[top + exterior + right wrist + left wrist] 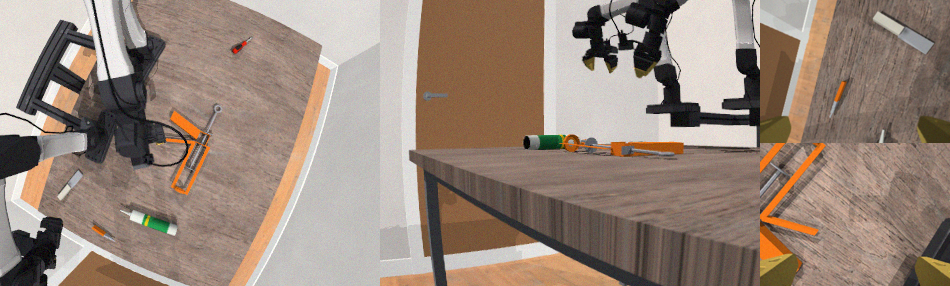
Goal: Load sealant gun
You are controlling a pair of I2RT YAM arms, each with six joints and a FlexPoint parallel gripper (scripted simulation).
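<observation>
The orange sealant gun (198, 170) (672, 148) (794, 179) lies on the table, its front ring (180, 190) (571, 143) towards the cartridge's side. The cradle holds no cartridge. The plunger disc (591, 145) stands inside the frame, and the rod's ring end (217, 108) sticks out behind the handle (185, 125). The thumb plate is too small to tell. The green and white cartridge (157, 223) (550, 142) lies apart on the table; its nozzle (125, 212) (882, 136) shows. My left gripper (645, 71) (855, 260) is open and empty above the table beside the gun's handle. My right gripper (599, 65) (854, 121) is open, empty and raised.
A scraper (70, 185) (903, 32) and an orange-handled knife (103, 232) (838, 96) lie near the cartridge's nozzle side. A red screwdriver (241, 46) lies far beyond the gun's rod end. The black arm mount (47, 70) stands at the table's edge.
</observation>
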